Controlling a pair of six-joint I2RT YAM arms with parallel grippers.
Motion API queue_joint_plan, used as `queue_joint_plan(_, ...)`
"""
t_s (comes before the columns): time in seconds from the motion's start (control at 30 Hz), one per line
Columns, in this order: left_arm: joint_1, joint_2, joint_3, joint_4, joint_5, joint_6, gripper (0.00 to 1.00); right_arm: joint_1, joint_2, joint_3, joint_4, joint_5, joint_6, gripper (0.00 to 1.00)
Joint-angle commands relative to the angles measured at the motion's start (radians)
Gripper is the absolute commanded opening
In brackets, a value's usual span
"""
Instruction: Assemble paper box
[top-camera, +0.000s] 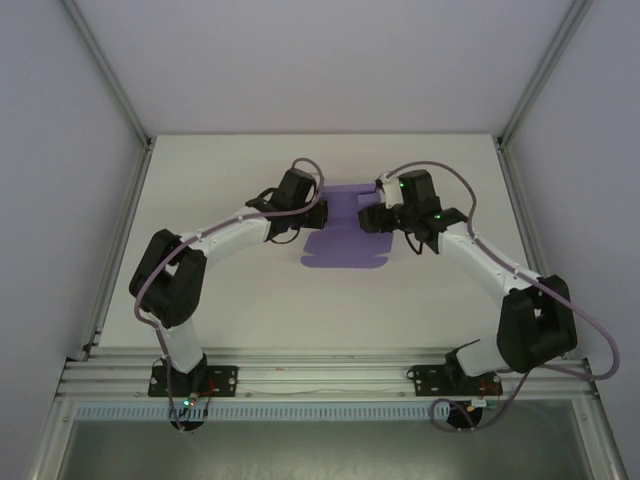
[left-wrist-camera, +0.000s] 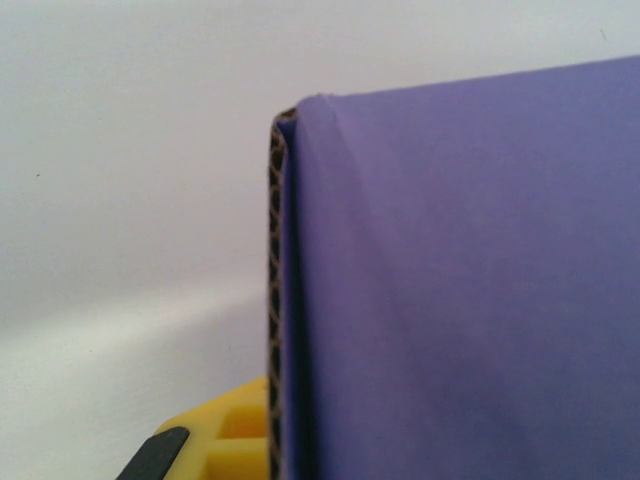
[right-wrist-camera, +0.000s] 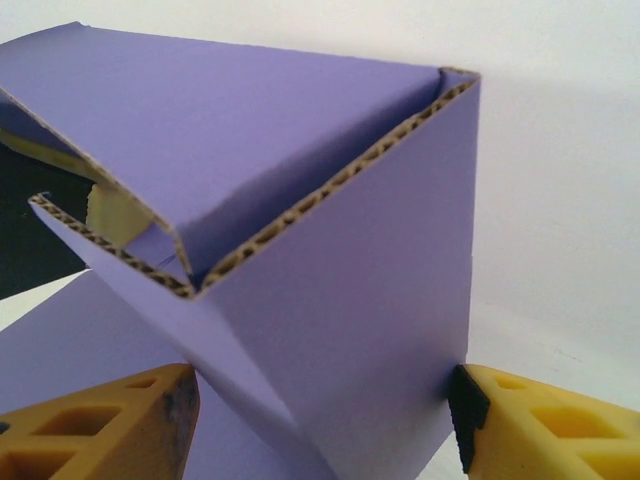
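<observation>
The paper box (top-camera: 340, 248) is a purple card sheet lying flat mid-table, with its far flaps folded up between the two arms. My left gripper (top-camera: 320, 207) is at the sheet's far left corner. In the left wrist view it (left-wrist-camera: 290, 455) is shut on an upright purple wall (left-wrist-camera: 450, 280), whose corrugated edge runs down beside a yellow finger (left-wrist-camera: 225, 430). My right gripper (top-camera: 385, 216) is at the raised flaps on the far right. Its jaws (right-wrist-camera: 320, 420) stand open around a folded corner of the box (right-wrist-camera: 340, 300), the right pad (right-wrist-camera: 462, 410) against the panel's edge.
The white table (top-camera: 220, 180) is walled by pale panels and aluminium posts (top-camera: 110, 60). A metal rail (top-camera: 320, 375) runs along the near edge, where both arm bases are bolted.
</observation>
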Motion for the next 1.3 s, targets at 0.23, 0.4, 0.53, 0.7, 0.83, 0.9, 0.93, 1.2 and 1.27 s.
queue_joint_plan(0.23,-0.046,-0.028,0.024,0.04,0.102,0.059,0.0,0.014,0.045,0.018,0.012,0.171,-0.002,0.4)
queue_joint_plan(0.4,-0.051,-0.02,0.037,0.028,0.088,0.058,0.0,0.029,0.048,0.024,0.046,0.286,0.023,0.28)
queue_joint_plan(0.53,-0.051,-0.018,0.043,0.018,0.067,0.05,0.0,0.045,0.038,0.017,0.064,0.426,0.056,0.23)
queue_joint_plan(0.7,-0.052,-0.013,0.055,-0.003,0.037,0.039,0.0,0.073,0.057,0.041,0.02,0.705,0.141,0.22)
queue_joint_plan(0.83,-0.052,-0.016,0.056,-0.013,0.017,0.028,0.0,0.081,0.105,0.085,-0.074,0.958,0.219,0.22)
queue_joint_plan(0.9,-0.052,-0.021,0.054,-0.014,0.005,0.026,0.0,0.079,0.136,0.112,-0.134,1.1,0.259,0.22)
queue_joint_plan(0.93,-0.052,-0.024,0.052,-0.017,-0.002,0.024,0.0,0.079,0.147,0.119,-0.155,1.161,0.272,0.21)
queue_joint_plan(1.2,-0.052,-0.029,0.046,-0.037,-0.043,0.013,0.0,0.053,0.164,0.132,-0.183,1.334,0.328,0.16)
queue_joint_plan(1.27,-0.052,-0.028,0.046,-0.036,-0.046,0.01,0.0,0.053,0.178,0.137,-0.183,1.371,0.321,0.16)
